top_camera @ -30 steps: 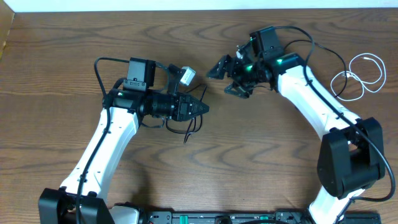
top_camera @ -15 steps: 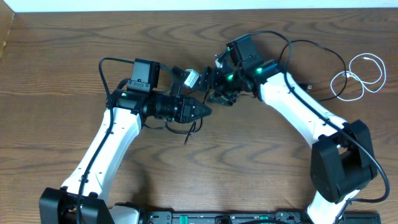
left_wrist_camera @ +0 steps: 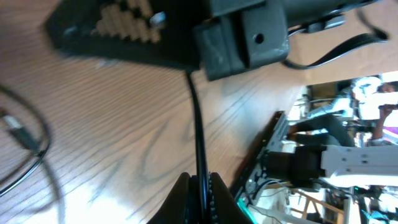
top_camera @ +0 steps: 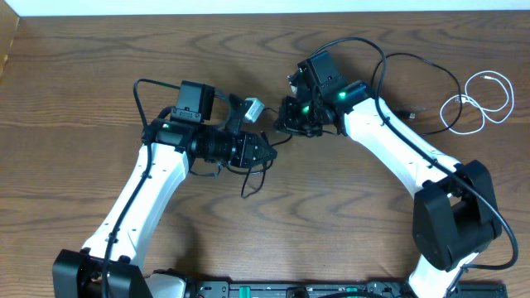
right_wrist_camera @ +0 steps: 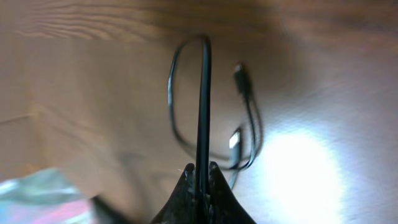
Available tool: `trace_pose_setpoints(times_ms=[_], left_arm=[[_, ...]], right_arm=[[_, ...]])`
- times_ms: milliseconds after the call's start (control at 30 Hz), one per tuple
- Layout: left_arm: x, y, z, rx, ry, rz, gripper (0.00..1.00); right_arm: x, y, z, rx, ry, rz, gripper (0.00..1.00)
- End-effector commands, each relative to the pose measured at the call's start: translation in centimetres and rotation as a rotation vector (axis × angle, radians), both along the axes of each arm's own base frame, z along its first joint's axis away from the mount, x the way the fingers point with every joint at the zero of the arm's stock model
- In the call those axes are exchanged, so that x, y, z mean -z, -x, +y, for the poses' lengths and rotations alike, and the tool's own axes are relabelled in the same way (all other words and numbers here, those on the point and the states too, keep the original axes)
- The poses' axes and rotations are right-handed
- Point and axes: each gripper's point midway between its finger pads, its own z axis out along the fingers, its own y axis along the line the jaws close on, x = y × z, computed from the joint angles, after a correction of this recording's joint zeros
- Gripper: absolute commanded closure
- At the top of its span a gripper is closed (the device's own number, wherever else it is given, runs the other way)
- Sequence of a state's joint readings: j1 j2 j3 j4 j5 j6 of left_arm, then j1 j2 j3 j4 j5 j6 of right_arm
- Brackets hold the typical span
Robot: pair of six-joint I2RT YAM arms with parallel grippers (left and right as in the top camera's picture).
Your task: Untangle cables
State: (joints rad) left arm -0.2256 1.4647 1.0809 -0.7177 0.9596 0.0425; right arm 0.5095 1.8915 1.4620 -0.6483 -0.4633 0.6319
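Right arm (top_camera: 389, 136) swung inward | left jaws, right jaws each pinch black cable (left_wrist_camera: 198, 137) | possibly same strand

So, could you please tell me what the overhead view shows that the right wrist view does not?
Only overhead: the left gripper and the white cable, coiled apart near the right arm. Only right wrist: two small plugs beyond the right gripper. Both: the wooden table and the right gripper shut on a thin black cable.

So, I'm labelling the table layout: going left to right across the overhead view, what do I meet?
left gripper → right gripper → white cable
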Motion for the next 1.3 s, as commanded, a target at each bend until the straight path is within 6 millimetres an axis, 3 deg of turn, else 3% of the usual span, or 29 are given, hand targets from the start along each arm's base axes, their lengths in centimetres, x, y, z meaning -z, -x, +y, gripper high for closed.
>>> trace_pose_setpoints(times_ms=[0,100,133,267,433,633,700,800,967,1133,1267], left_arm=[[1.2,-0.3,0.9,-0.024,-0.080,-0.003,0.92],[1.5,-0.1,1.1,-0.028,-0.092,0.015,0.60],[1.5,0.0,1.1,-0.028,-0.094,0.020,0.43],[1.6,0.1,1.2,-0.030,-0.103,0.027,0.36],[2.2,-0.2,1.8,-0.053,-0.149,0.022,0.34],[2.2,-0.2,1.8,-0.054,-0.150,0.022,0.33],[2.2,-0.2,1.8,-0.055,-0.149,0.024,0.33],[2.2,-0.2,1.8,-0.055,-0.149,0.025,0.33],[2.2,-0.2,1.8,-0.055,-0.149,0.025,0.33],[2.2,-0.2,1.8,-0.055,-0.149,0.025,0.33],[2.2,-0.2,1.8,-0.055,-0.149,0.025,0.33]], right_arm=[[0.6,-1.6,-1.2,-0.082,0.094,-0.144,0.99],[-2.9,-2.9,-0.3,-0.146,-0.028,-0.246,0.99],[-4.7,-3.5,-0.3,-0.157,-0.074,-0.287,0.99],[-11.2,-5.7,-2.8,-0.109,-0.121,-0.436,0.99],[-18.3,-5.9,-6.1,-0.139,-0.092,-0.703,0.99],[-22.4,-8.9,-12.7,0.110,0.166,-0.901,0.99],[-22.6,-10.3,-15.3,0.215,0.270,-0.926,0.99],[-21.5,-11.8,-18.6,0.328,0.404,-0.908,0.99],[-17.0,-13.5,-23.9,0.436,0.577,-0.786,0.99],[-11.7,-12.8,-31.0,0.658,0.666,-0.545,0.99],[-8.3,-10.9,-36.1,0.862,0.607,-0.340,0.99]])
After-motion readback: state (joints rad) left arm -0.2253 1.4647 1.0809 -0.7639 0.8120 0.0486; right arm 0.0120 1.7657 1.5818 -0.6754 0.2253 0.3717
